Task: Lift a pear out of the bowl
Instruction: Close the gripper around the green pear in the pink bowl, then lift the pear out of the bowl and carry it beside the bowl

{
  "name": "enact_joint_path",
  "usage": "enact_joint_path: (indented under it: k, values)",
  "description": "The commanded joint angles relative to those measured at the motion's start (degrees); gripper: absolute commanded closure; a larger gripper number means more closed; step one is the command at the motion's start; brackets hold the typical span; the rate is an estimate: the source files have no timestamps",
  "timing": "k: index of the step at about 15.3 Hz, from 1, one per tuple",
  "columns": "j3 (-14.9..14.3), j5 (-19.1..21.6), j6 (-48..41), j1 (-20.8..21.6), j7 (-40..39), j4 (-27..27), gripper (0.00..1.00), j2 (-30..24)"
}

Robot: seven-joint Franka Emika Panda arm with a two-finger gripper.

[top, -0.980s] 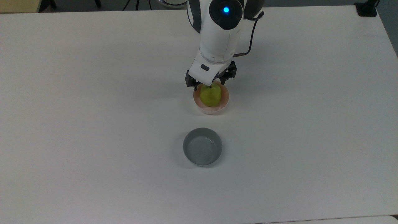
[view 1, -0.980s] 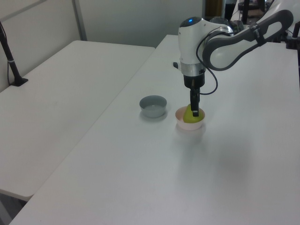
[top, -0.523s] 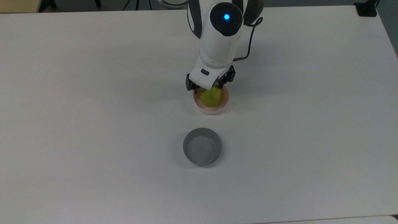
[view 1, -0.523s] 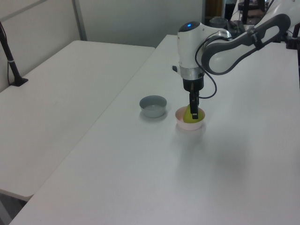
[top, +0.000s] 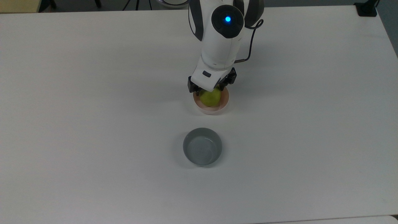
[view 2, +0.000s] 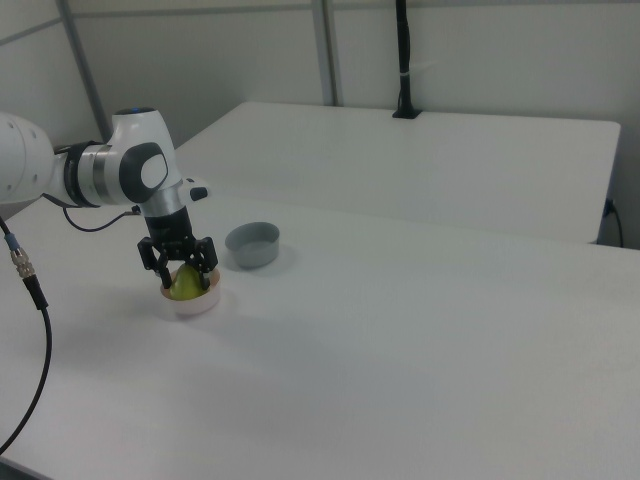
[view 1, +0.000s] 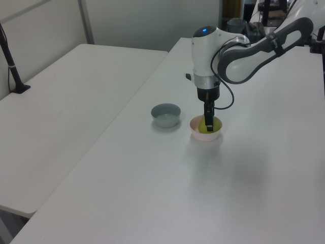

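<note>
In the pink bowl (view 2: 192, 301), the pear (top: 210, 97) is straddled by spread jaws; its glossy skin could be squeezed loose.

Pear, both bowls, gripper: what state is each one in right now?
pear: sitting in the pink bowl, not lifted, between the fingers.
pink bowl: upright on the table, holding the pear.
grey bowl: upright, empty, standing apart from the pink bowl.
gripper: open, lowered around the pear, one finger on each side.
</note>
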Motion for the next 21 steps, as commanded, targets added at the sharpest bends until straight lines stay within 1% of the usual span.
enact_joint_path:
  k: [1,4,6,8,14,18,21]
  values:
    - [0.1,-1.0,2.0,0.4,1.2,-0.8,0.19,-0.3]
    - [0.2,-1.0,2.0,0.4,1.2,-0.7,0.4,-0.3]
    - [0.2,-1.0,1.9,0.4,1.2,-0.7,0.48,-0.3]
    - [0.2,-1.0,1.3,0.4,1.2,-0.6,0.51,-0.9]
    - [0.2,-0.5,-2.9,0.4,1.4,0.0,0.52,-4.4]
    - [0.2,0.1,-9.7,0.4,1.5,4.7,0.52,-6.0]
    - [0.1,0.7,-12.8,0.0,1.5,6.4,0.52,-8.2]
